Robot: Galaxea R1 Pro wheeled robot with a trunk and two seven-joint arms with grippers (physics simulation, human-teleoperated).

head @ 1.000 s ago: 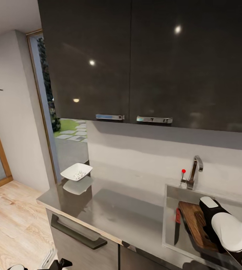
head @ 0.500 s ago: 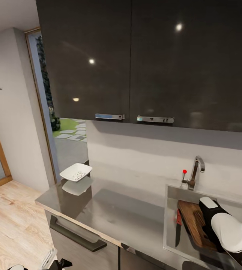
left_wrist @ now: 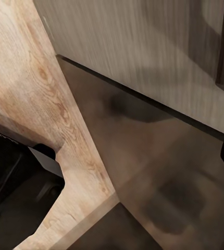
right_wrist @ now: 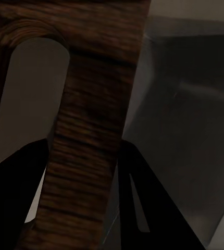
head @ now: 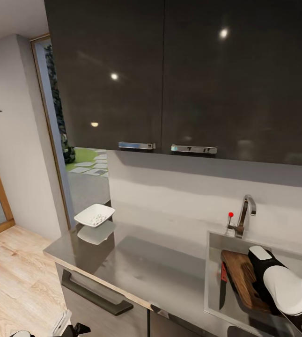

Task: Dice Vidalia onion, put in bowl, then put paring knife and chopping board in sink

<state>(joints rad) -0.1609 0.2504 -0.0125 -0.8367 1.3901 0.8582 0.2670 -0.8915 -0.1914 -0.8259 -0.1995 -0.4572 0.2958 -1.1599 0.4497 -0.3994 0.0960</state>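
The chopping board (head: 243,280) leans inside the sink (head: 212,285), dark brown, with its handle slot (right_wrist: 31,99) close up in the right wrist view. My right gripper (right_wrist: 83,151) reaches down into the basin, and its dark fingers (right_wrist: 148,208) press on either side of the board's edge (right_wrist: 91,130). The paring knife (head: 222,286) lies on the sink floor beside the board, red handle toward the tap. The Vidalia onion shows as diced onion (head: 97,218), tiny white cubes in the white bowl (head: 89,215) at the countertop's (head: 155,267) far left end. My left gripper (head: 78,329) hangs low by the cabinet front.
A chrome tap (head: 245,213) with a red knob (head: 230,215) stands behind the sink. Dark wall cabinets (head: 169,75) hang low over the counter. A long bar handle (head: 97,294) runs along the drawer front. Wooden floor (head: 15,281) and a doorway lie to the left.
The view has shifted very slightly. The board, the knife and my right arm stay where they were in the sink.
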